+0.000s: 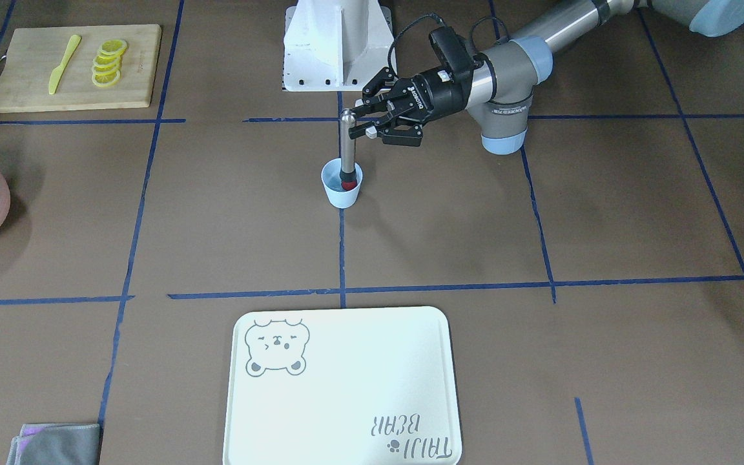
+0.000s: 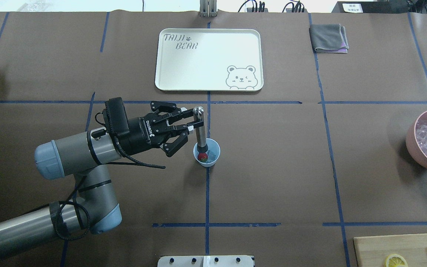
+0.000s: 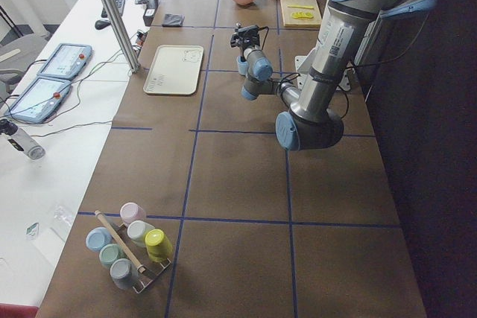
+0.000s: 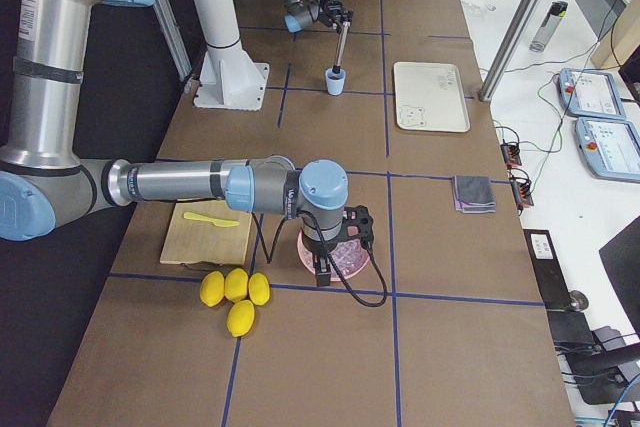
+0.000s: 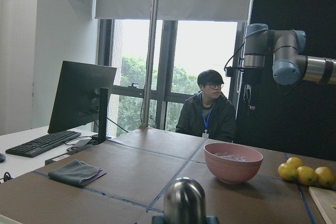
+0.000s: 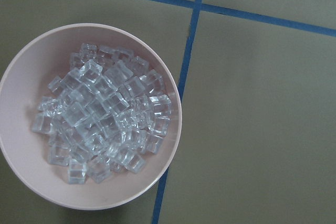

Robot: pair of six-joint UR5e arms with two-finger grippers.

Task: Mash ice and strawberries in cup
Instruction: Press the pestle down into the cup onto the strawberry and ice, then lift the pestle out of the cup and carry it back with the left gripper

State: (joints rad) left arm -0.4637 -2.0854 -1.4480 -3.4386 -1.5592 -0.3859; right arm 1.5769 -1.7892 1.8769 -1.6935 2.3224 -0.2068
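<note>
One strawberry [image 2: 202,157] in cup [image 2: 215,149] — left gripper [image 2: 191,120] clasps muddler [image 2: 200,133].

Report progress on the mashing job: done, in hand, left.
Done: the strawberry sits in the cup. In hand: the left gripper holds a metal muddler upright on it; it looks whole. Left: the ice lies in the pink bowl; none shows in the cup, so adding ice and mashing remain.

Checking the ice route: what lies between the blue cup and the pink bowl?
Between the cup and the pink bowl, only bare brown table crossed by one blue tape line, as the overhead view shows.
</note>
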